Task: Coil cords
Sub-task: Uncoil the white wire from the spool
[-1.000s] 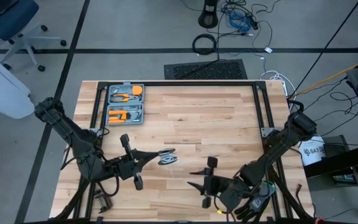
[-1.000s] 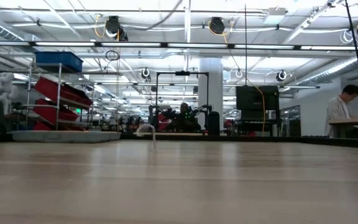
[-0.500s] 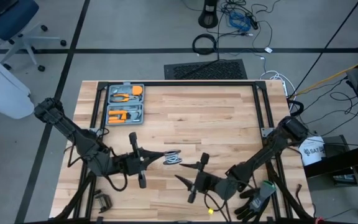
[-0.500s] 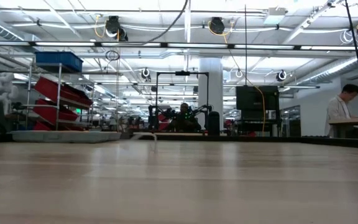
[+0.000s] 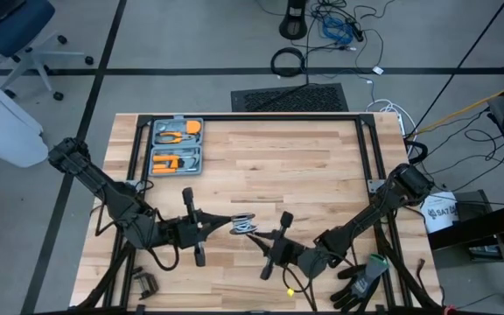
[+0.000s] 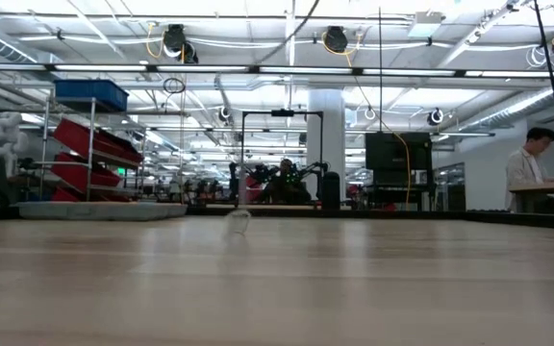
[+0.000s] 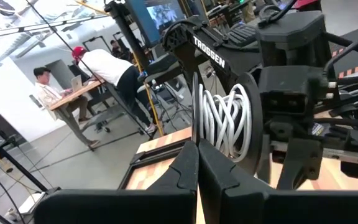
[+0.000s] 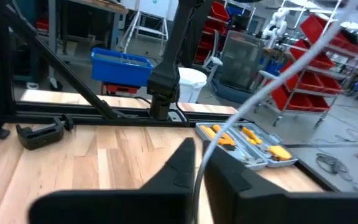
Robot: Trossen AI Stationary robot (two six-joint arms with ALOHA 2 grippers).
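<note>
The white cord (image 7: 225,118) is wound in loose loops on its small round reel (image 5: 243,220), which is held above the wooden table (image 5: 322,166) near the table's middle, slightly toward the near edge, between the two grippers. In the left wrist view the loops sit bunched against the dark disc of the reel (image 7: 253,124), and a free length of the cord (image 8: 260,87) runs away from it and passes between the right arm's fingers. The left gripper (image 5: 226,222) has its jaws closed on the reel's edge, apparently to keep the reel steady and off the table so that cord can be laid onto it. The right gripper (image 5: 257,239), just near and right of the reel, has its jaws closed on the free strand, which the right wrist view shows curving slackly across in front of the fingers; it looks like the working hand, placed to lead the loose end around the reel. The left arm reaches in low from the left near corner, forearm almost level and pointing right; the right arm stretches from the right edge, laid low across the near side and pointing left toward the reel, so the two grippers nearly meet. The grey tool case (image 5: 176,146) with orange tools lies at the far left of the table, well apart and untouched. In the low view only a hanging loop of the cord (image 6: 239,220) shows, as a small pale shape far across the table.
</note>
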